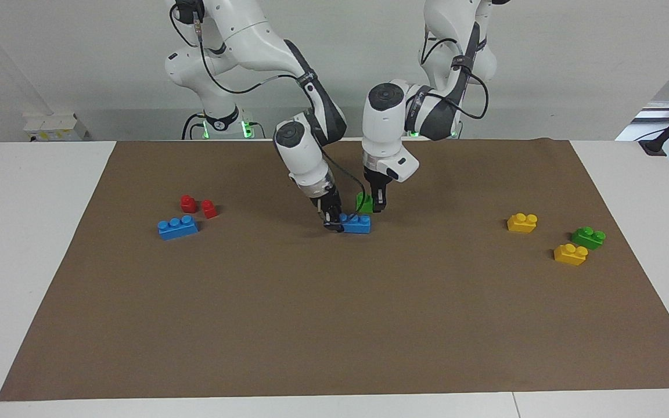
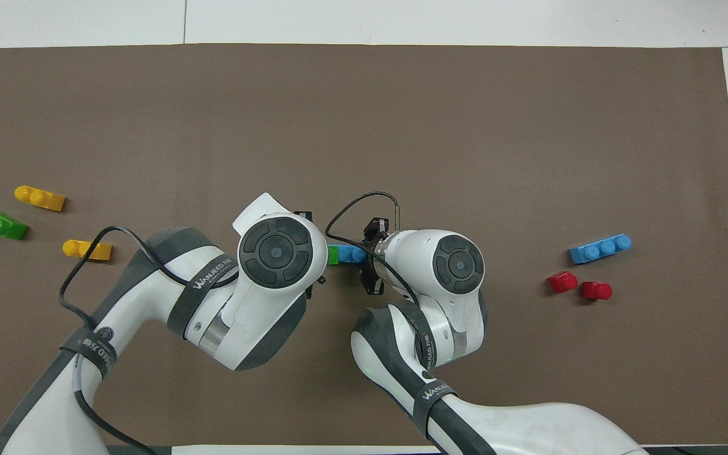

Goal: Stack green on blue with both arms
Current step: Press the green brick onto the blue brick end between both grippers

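My right gripper (image 1: 333,223) is shut on one end of a long blue brick (image 1: 356,223) low over the middle of the brown mat (image 1: 334,325); I cannot tell whether the brick touches the mat. The brick also shows in the overhead view (image 2: 351,254), next to the right gripper (image 2: 371,256). My left gripper (image 1: 376,203) is shut on a small green brick (image 1: 364,202) and holds it just above the blue brick's other end, apart from it. In the overhead view the left wrist hides the left gripper and most of the green brick (image 2: 333,255).
A second blue brick (image 1: 177,227) and two red blocks (image 1: 188,203) lie toward the right arm's end. Two yellow bricks (image 1: 522,222) (image 1: 570,254) and a second green brick (image 1: 588,237) lie toward the left arm's end.
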